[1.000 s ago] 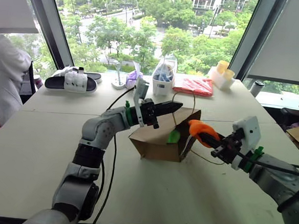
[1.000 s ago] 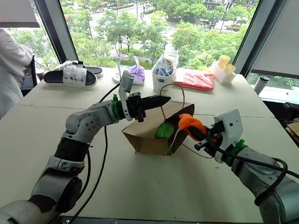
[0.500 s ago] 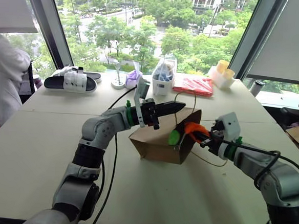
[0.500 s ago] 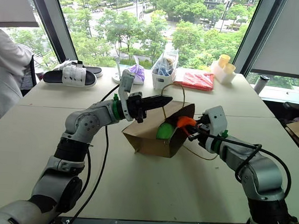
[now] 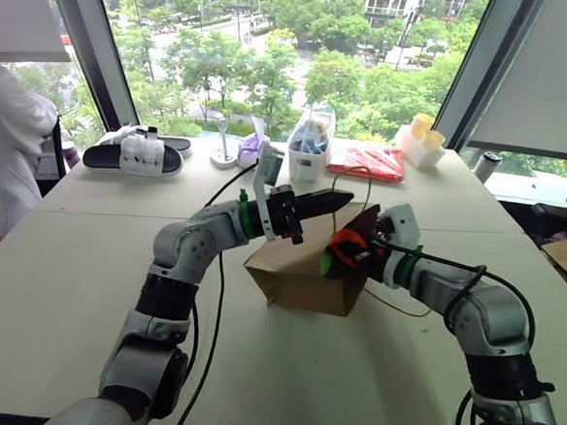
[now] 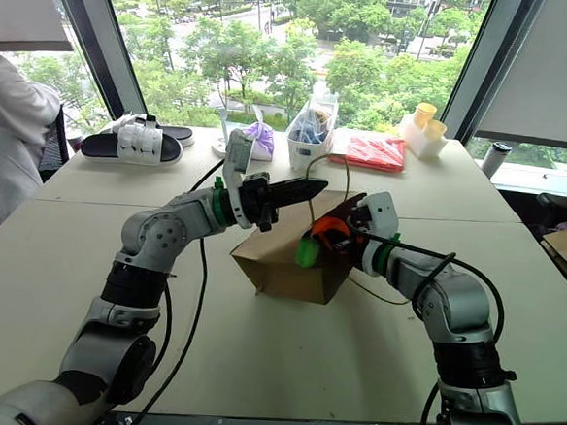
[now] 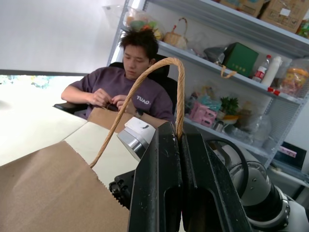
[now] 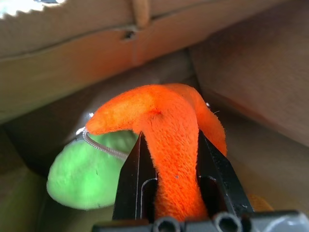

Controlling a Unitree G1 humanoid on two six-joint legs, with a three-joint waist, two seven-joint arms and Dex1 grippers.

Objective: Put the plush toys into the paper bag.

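Observation:
The brown paper bag [image 5: 294, 272] lies on its side on the table, its mouth facing my right arm. My left gripper [image 7: 179, 137] is shut on one thin tan loop handle [image 7: 145, 92] and holds it up above the bag. My right gripper [image 8: 170, 139] is shut on the orange plush toy [image 8: 169, 116] and sits inside the bag's mouth, also seen from the head as the right gripper [image 5: 359, 252]. The lime-green plush toy [image 8: 82, 174] lies just beneath the orange one, at the mouth's lower edge [image 5: 325, 264].
At the table's far edge are a black-and-white slipper [image 5: 134, 153], a purple pouch [image 5: 253, 149], a clear plastic bag [image 5: 311, 141], a red packet [image 5: 367, 163] and yellow cups [image 5: 421, 139]. A person [image 5: 5, 154] sits at the left; another person [image 7: 130, 82] sits at the right.
My right gripper has carried the orange plush toy leftward and forward, from outside the bag into its mouth. The left gripper has stayed still on the handle.

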